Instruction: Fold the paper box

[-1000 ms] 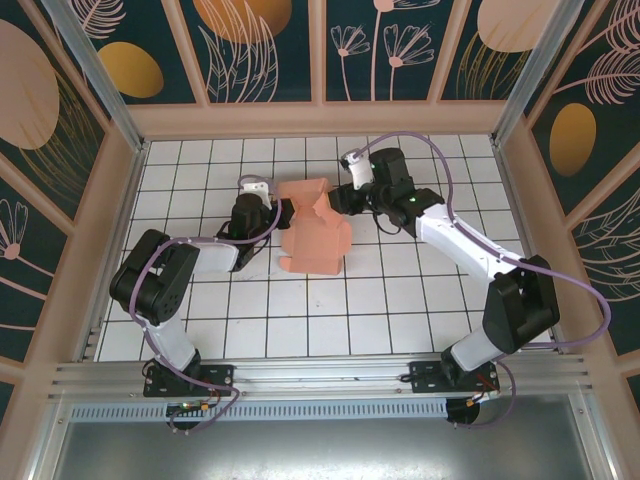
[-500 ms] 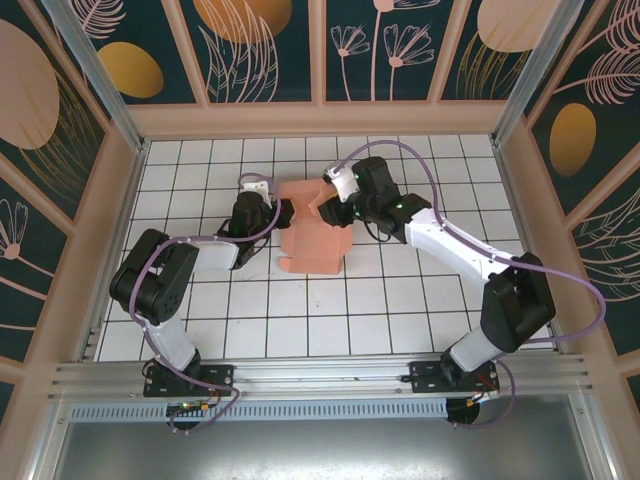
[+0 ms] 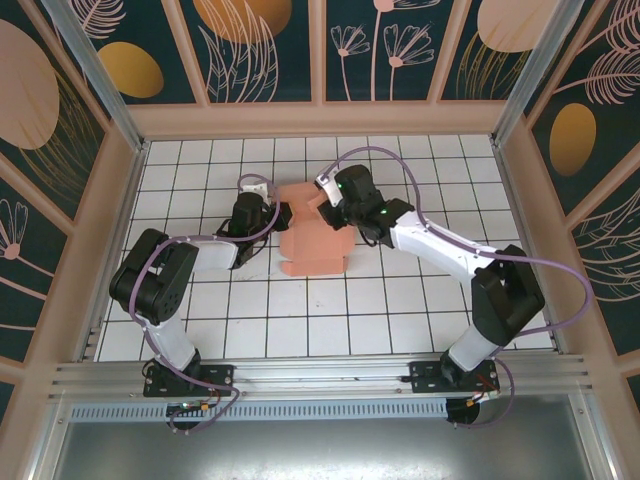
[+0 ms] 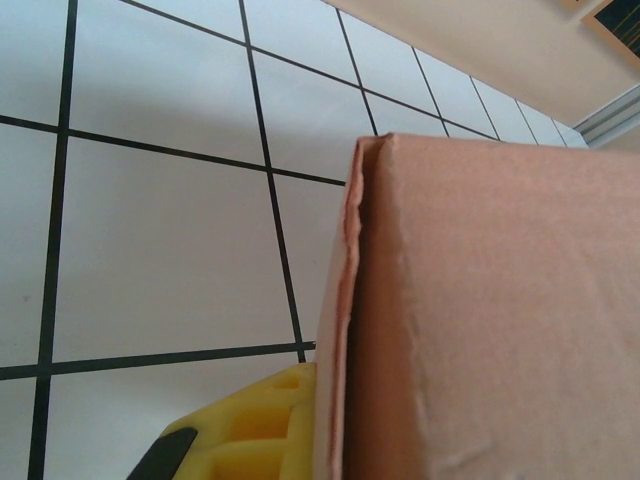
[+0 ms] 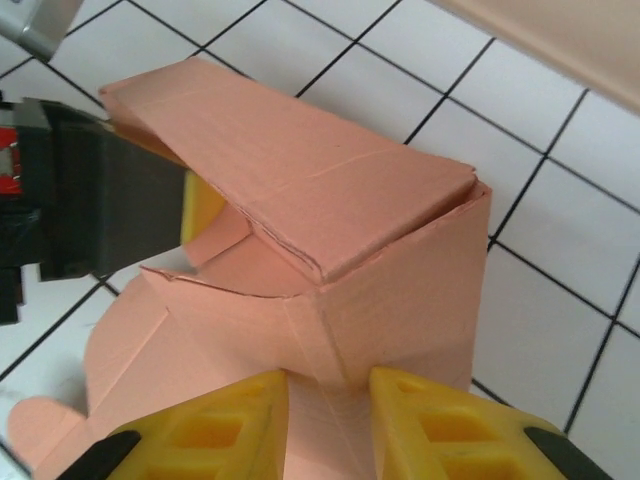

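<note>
Left claw (image 3: 282, 213) is pinched flat on the paper box (image 3: 315, 240), gripping the card at its far-left edge. On my left wrist feed, one yellow finger (image 4: 250, 425) sits against the pink card, which rises straight out of the grip. Right claw (image 3: 324, 206) stands at a narrow gap by the box's far-right corner. On the right wrist feed its two yellow fingers (image 5: 225, 430) sit either side of a corner crease, and I cannot tell whether the pads press the card.

I see a white surface (image 3: 400, 300), ruled into square tiles by black lines. Around it stands a peach wooden frame (image 3: 320, 118) holding dark teal panels (image 3: 400, 45) painted with pale flowers and orange ovals. Silver posts (image 3: 95, 75) rise at the far corners, and an aluminium rail (image 3: 320, 375) runs along the near edge where both arms are bolted.

I find the box near the middle of the surface, a little toward the far side, with its far end between the two claws. Its long axis runs far to near, with the near end swung slightly right. The near part lies flat on the tiles, with a small rounded tab (image 3: 284, 265) at the near-left corner. The far end is folded up: a panel slopes over it like a half-shut lid, its open mouth turned toward the left claw.
</note>
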Robot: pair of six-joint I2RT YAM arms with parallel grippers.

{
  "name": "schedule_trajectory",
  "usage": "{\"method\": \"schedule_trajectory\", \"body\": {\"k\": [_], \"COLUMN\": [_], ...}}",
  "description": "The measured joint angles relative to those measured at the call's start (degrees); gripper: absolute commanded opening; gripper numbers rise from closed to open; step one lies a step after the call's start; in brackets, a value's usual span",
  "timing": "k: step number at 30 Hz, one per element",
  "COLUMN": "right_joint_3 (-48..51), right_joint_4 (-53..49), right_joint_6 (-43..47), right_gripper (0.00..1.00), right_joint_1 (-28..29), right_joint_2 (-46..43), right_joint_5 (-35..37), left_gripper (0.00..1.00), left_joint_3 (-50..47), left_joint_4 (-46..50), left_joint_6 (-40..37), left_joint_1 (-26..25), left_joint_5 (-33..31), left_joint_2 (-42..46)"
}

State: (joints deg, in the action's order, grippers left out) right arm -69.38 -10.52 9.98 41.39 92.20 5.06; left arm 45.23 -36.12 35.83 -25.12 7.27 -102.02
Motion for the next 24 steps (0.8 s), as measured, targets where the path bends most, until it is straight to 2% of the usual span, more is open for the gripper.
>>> {"method": "schedule_trajectory", "body": {"k": [13, 20, 24], "right_joint_3": [-0.48, -2.40, -3.08], "right_joint_4": [4.55, 5.27, 5.77], "right_joint_6": [0.48, 1.42, 2.21], "right_gripper": [0.18, 0.12, 0.04], "right_joint_1": [3.98, 5.73, 6.67], "right_joint_2": [2.82, 5.27, 6.75], "right_joint_5": [19.15, 27.21, 31.01], "left_gripper": [0.00, 0.00, 0.00], "left_joint_3": [0.00, 0.00, 0.00], "left_joint_4": [-0.04, -0.09, -0.04], "left_joint_6": [0.46, 1.07, 1.29], "left_joint_1": [0.00, 0.00, 0.00], "left_joint_5": [1.36, 1.77, 1.75], "left_joint_2": [0.00, 0.00, 0.00]}}
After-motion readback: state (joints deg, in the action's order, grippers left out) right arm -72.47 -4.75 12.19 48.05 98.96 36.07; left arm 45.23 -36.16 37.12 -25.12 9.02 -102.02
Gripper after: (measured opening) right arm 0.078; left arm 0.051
